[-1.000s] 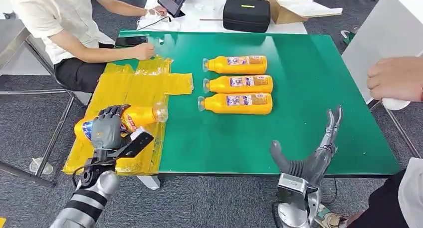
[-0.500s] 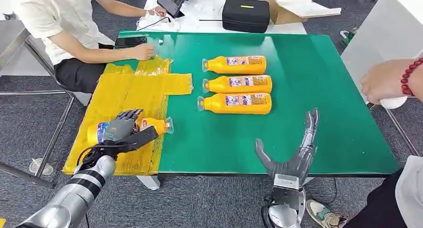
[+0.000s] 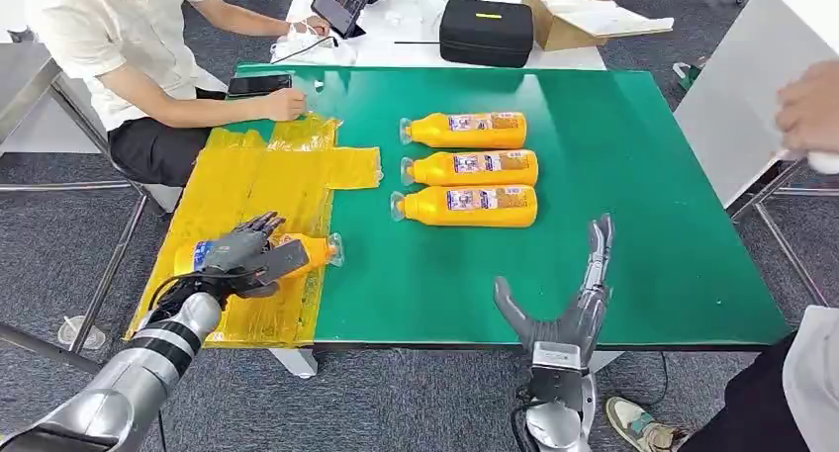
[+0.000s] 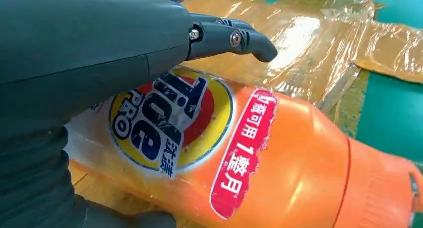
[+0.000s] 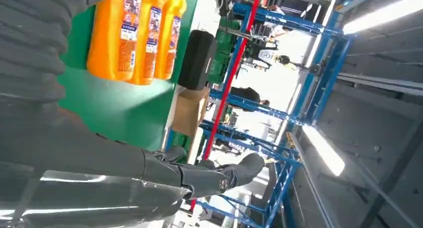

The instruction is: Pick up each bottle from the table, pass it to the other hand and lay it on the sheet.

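On the crinkly yellow plastic sheet (image 3: 259, 180) at the green worktop's (image 3: 633, 175) near-left edge, the left hand (image 3: 240, 258) is open over an orange detergent bottle (image 3: 297, 249) lying sideways. Right hand (image 3: 571, 304) hangs with fingers spread, holding nothing, near three more orange bottles (image 3: 465, 167) mid-worktop.

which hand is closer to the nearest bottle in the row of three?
Right. The right hand is open at the table's front edge, just below the front bottle of the row. The left hand is farther off, open over the bottle on the yellow sheet.
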`<state>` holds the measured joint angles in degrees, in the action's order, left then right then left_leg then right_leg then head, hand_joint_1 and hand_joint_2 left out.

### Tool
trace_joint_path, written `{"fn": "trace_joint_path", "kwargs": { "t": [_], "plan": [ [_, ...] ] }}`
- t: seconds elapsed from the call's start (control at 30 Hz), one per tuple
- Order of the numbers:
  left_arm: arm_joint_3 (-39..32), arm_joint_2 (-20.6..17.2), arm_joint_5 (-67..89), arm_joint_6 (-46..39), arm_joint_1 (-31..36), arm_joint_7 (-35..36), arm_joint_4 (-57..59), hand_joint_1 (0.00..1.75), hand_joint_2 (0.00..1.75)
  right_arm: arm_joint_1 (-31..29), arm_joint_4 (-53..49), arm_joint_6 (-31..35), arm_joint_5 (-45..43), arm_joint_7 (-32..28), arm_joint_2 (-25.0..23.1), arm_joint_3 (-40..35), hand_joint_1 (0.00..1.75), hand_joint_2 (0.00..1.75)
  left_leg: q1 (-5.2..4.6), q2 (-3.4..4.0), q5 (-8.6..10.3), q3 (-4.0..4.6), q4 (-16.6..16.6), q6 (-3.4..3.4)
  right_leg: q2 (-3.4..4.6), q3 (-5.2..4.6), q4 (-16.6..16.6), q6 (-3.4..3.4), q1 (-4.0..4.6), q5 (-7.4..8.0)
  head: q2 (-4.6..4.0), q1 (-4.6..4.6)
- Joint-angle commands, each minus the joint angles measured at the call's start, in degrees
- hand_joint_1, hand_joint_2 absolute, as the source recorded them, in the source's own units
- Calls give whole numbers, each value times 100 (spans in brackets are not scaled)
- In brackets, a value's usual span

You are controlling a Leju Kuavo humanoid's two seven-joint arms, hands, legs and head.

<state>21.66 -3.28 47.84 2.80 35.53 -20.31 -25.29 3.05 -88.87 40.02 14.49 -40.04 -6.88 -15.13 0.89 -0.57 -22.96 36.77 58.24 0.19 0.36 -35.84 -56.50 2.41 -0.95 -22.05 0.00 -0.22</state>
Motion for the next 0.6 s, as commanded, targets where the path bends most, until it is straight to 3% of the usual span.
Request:
{"fn": "trace_joint_path", "kwargs": {
  "t": [0.03,0.2,0.37,0.6],
  "plan": [
    [35,77,137,-1224,-384,-340,-291,0,175,-105,347,-2,11,4,99,-18,0,175,-2,15,-6,-18,-7,4,9,14,7,-6,0,-1,0,-2],
    [105,328,38,-1638,-651,-577,-1148,0,175,-53,336,-2,-35,4,90,-26,0,175,3,2,-7,-7,2,5,-4,2,4,-8,6,-8,0,-2],
    [362,276,-53,-1746,-1011,-587,-1891,0,175,-25,328,-2,114,4,28,-10,0,175,0,8,-11,4,2,12,5,-1,5,-8,4,-13,2,0],
    [624,90,-425,-1272,-1475,-646,-2661,0,175,51,380,-2,285,4,103,35,0,175,1,13,-16,5,0,7,8,-6,4,-13,5,-16,0,0]
  ]
}}
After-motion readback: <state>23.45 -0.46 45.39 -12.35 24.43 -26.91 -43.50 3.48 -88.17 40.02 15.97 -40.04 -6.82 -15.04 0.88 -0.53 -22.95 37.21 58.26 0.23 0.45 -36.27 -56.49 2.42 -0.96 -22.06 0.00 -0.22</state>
